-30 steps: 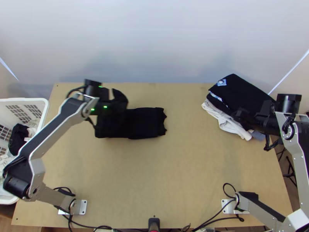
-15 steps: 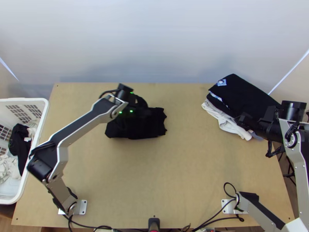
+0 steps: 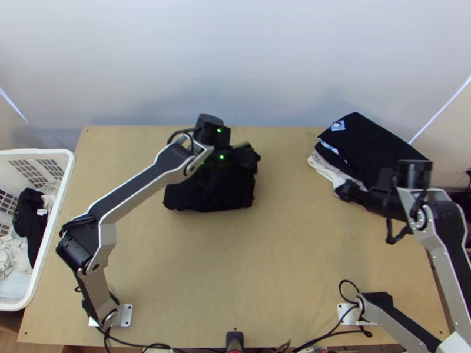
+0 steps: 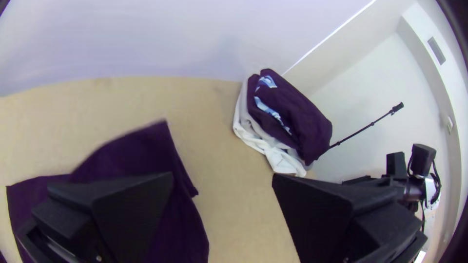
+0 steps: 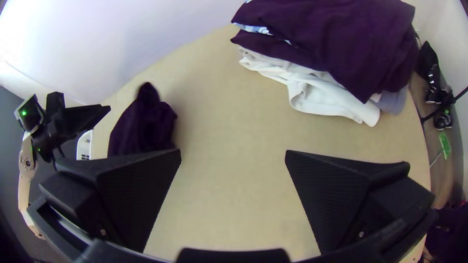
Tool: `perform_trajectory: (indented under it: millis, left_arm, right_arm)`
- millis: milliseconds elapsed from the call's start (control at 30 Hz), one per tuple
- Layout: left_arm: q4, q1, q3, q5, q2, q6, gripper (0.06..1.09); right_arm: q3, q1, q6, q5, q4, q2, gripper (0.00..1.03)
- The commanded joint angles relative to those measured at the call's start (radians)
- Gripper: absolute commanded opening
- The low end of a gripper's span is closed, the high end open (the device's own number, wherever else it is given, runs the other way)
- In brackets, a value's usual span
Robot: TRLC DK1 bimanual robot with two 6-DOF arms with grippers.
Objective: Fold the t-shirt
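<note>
The black t-shirt (image 3: 209, 191) lies as a compact folded bundle left of the table's middle. My left gripper (image 3: 244, 156) is over its far right part. In the left wrist view, the shirt (image 4: 131, 151) has a raised, pointed flap beside one finger of my left gripper (image 4: 223, 176), whose fingers stand wide apart with no cloth between them. My right gripper (image 3: 348, 191) is at the near left edge of the clothes pile. From the right wrist view, the shirt (image 5: 144, 124) rises to a peak, and my right gripper (image 5: 233, 152) is open and holds nothing.
A pile of folded clothes (image 3: 377, 144), black over white and grey, lies at the far right of the table (image 3: 282, 253). At the left edge stands a white basket (image 3: 36, 288) with loose clothes. Bare wood lies between shirt and pile.
My left gripper has moved right across the shirt, and the shirt's left end has shifted right, shortening the bundle. My right gripper has moved left and slightly nearer the table's near edge.
</note>
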Motion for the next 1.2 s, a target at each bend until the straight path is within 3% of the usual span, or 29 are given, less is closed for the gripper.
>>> perform_trajectory:
  millis: [0, 167, 333, 400, 533, 800, 1167]
  left_arm:
    - [-0.144, 0.125, 0.017, 0.018, -0.062, 0.14, 1.04]
    - [-0.171, 0.283, -0.077, 0.027, -0.194, 0.195, 1.04]
    - [-0.222, 0.423, -0.167, 0.024, -0.283, 0.292, 1.04]
    - [-0.225, 0.451, -0.198, -0.015, -0.318, 0.338, 1.04]
    - [-0.26, 0.495, -0.198, -0.057, -0.384, 0.355, 1.04]
    - [-0.343, 0.596, -0.2, -0.088, -0.453, 0.381, 1.04]
    - [-0.391, 0.604, -0.19, -0.134, -0.486, 0.376, 1.04]
  right_arm:
    - [-0.056, 0.188, 0.107, -0.044, 0.162, 0.081, 0.99]
    - [0.021, 0.283, 0.123, -0.094, 0.226, 0.256, 0.99]
    - [0.126, 0.31, 0.147, -0.263, 0.304, 0.503, 0.99]
    - [0.179, 0.306, 0.167, -0.373, 0.327, 0.598, 0.99]
    - [0.228, 0.283, 0.2, -0.499, 0.41, 0.753, 0.99]
    - [0.304, 0.289, 0.2, -0.508, 0.518, 0.956, 0.99]
    - [0.337, 0.323, 0.181, -0.507, 0.548, 1.032, 0.99]
